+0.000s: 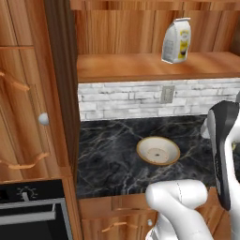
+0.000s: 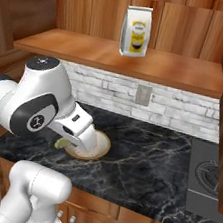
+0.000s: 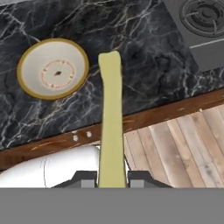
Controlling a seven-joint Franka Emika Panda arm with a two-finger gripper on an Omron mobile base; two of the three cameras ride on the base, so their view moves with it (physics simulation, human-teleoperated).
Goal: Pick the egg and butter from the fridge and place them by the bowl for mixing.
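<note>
Up on the wooden shelf (image 2: 141, 62) stands a white-and-yellow bag (image 2: 135, 31), its front carrying a dark round emblem and some small print (too blurred to read). Below the shelf runs a pale grey brick backsplash (image 1: 122, 101) with a plain outlet plate (image 2: 143, 94) set into it. The surface (image 2: 151, 165) is black stone veined with white and tan, edged in front by reddish wood drawer fronts. On it sits the bowl (image 1: 158, 150), shallow and round, with a tan rim and a cream speckled inside that has a faint ring and a dark dot at its centre.

From the hand view the butter (image 3: 110, 118) shows as a long, smooth, pale yellow-green slab running up from between the two dark finger tips, so the jaws (image 3: 112, 178) are clamped on it. Its far end lies just beside the bowl's rim in that view, over the stone; whether it touches anything below cannot be told. In the right base view a sliver of the same pale colour peeks out under the hand at the bowl's near edge.

The white arm bends sharply at its dark-banded elbow, the forearm reaching down toward the bowl with the hand looking down on the surface. A dark stove burner (image 3: 203, 17) lies well apart to one side, and an oven front (image 1: 33, 213) with a dial sits low on the left
</note>
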